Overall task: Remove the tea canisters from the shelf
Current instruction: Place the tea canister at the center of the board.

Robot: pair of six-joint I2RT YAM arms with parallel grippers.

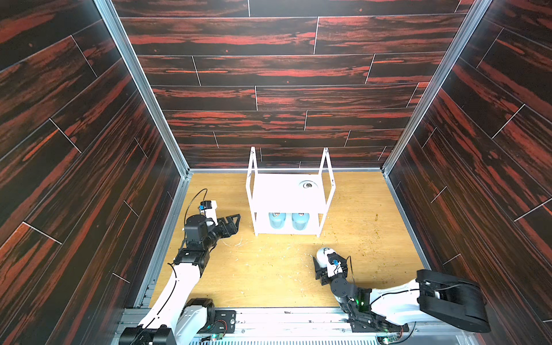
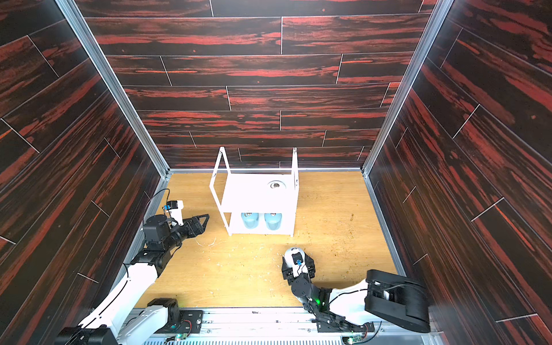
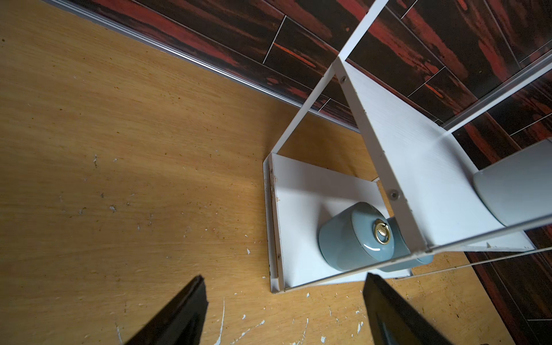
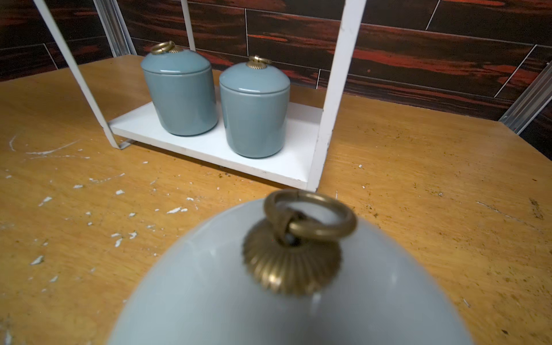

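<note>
Right gripper [image 1: 325, 263] clamps a white domed canister w/ brass ring [image 4: 209, 298], in front of white two-tier shelf [image 1: 286, 194]. Left gripper [image 3: 286, 310] fingers [image 3: 179, 316] apart, empty, beside shelf; two light-blue canisters [image 4: 180, 92] on btm board, another white canister [image 1: 307, 185] on top.

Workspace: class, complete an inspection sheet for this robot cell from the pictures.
Surface: wooden table, scratched.
Job's things: shelf holds upper white canister and two blue canisters below; gripped white canister is off it.
Clutter: white chips, brown specks.
Tools: left tool open, empty; right tool shut on gripped white canister.
Cables: left wrist cable and right wrist cable, both black loops.
Surroundings: dark wood-pattern walls, aluminium frame.
</note>
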